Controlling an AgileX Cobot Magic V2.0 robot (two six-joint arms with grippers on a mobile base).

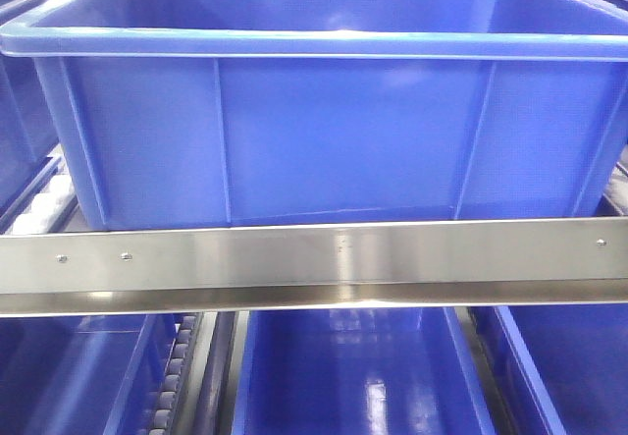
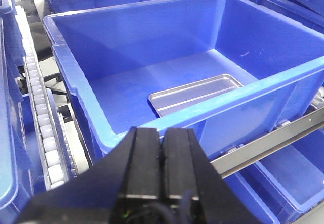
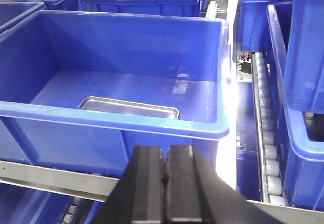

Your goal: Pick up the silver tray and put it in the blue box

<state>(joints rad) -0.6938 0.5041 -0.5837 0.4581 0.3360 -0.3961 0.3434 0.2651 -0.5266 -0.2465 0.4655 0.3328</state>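
Silver tray point(image 2: 195, 95) in blue box point(image 2: 76, 67), beyond shut left claw point(image 2: 163, 148).

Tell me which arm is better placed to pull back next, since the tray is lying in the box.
Neither clearly. The silver tray already lies on the blue box floor, and both the left gripper and right gripper are shut, empty, outside the near rim.

Shiny metal silver tray point(image 2: 195, 94), glossy, seemingly plastic blue box point(image 2: 152, 57)
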